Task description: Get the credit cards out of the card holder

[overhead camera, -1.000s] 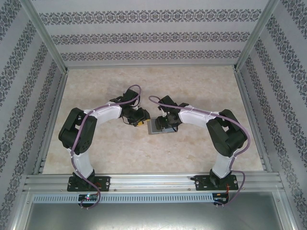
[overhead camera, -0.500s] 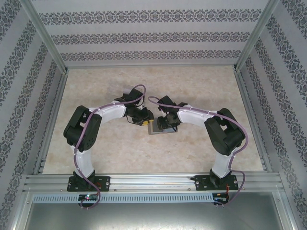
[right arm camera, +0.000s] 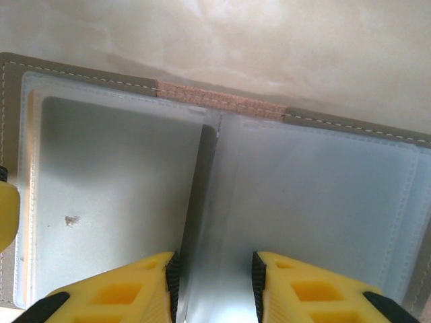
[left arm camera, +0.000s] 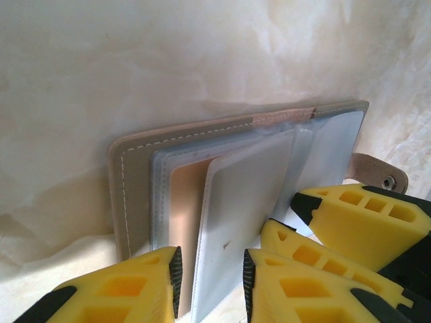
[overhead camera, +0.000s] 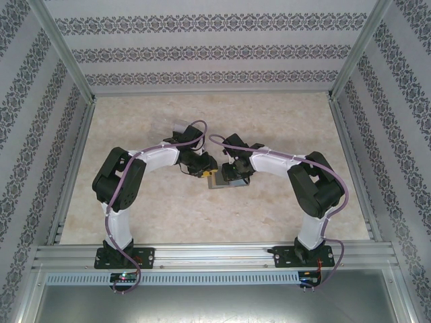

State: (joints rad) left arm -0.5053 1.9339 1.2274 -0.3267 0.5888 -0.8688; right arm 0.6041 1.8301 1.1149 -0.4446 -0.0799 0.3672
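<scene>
The card holder (overhead camera: pixel 221 180) is lying open on the desk (overhead camera: pixel 283 121), between the arms. The left hand (left arm camera: pixel 212 269) and the right hand (right arm camera: pixel 214 269) are crowding together, each straddling a clear sleeve (left arm camera: pixel 236 202) with fingers narrow. Whether they are pinching it, I cannot tell.

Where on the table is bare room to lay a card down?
Crowded: the centre, where the left gripper and right gripper meet at the holder. Free: the far table behind them up to the back wall; the near strip between holder and rail.
</scene>
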